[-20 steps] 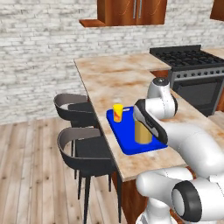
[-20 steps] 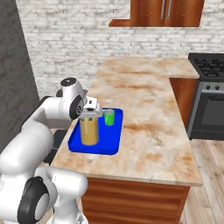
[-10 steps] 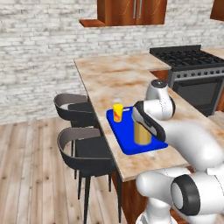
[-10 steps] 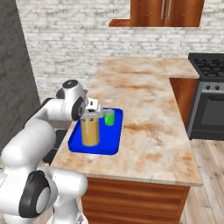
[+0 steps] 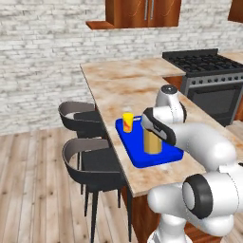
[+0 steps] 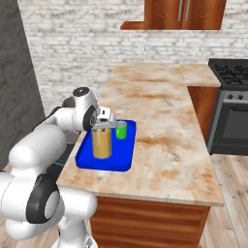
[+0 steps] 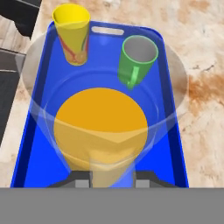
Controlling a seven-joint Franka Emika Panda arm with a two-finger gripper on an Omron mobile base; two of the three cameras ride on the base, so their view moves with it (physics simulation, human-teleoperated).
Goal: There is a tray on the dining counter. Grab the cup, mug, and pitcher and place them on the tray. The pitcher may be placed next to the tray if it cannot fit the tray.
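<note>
the clear glass pitcher (image 7: 101, 131), filled with amber liquid, stands on the blue tray (image 7: 173, 144) on the marbled table (image 6: 164, 145). the hand (image 7: 112, 177) grips its handle. beyond it stand the yellow cup (image 7: 72, 33) and green mug (image 7: 138, 59).

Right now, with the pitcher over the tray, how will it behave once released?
The pitcher looks heavy, being mostly full of amber liquid. It's tall and upright, so it could tip if nudged. Its clear glass is probably slick and fragile, with the cup and mug close by.
</note>
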